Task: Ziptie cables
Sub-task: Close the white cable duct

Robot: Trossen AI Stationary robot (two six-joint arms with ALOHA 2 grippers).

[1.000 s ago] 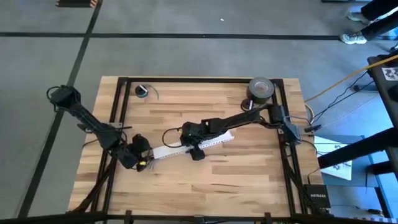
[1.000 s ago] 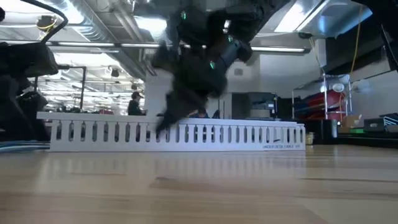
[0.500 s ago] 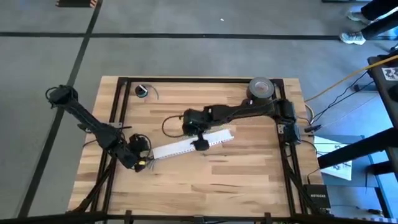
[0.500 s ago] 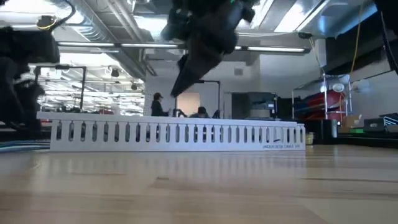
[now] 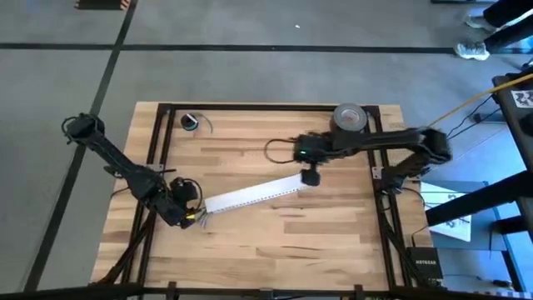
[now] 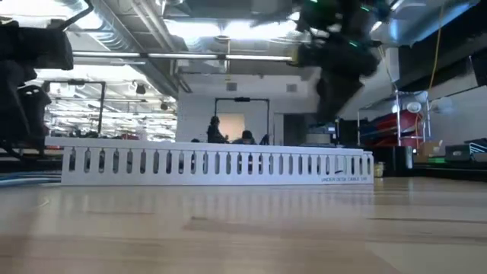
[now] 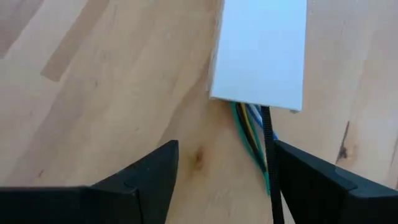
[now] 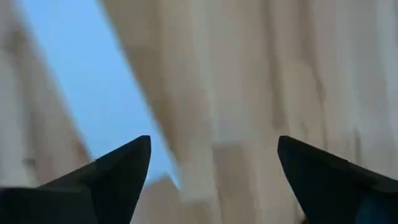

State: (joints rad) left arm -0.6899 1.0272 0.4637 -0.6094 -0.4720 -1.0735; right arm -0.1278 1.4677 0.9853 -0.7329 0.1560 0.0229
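Both tools gape | ziptie between left tool fingers (beside cables)

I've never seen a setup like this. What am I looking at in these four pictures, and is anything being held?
Two dark robot arms work at a wooden table. One picture looks straight down, one looks level across the tabletop, and two come from cameras on the arms' wrists. A long white slotted strip lies on the table. The left claw sits open at the strip's end, where thin coloured cables and a black ziptie stick out. The right claw hangs open above the strip's other end. Neither holds anything. A tape roll sits at the far edge.
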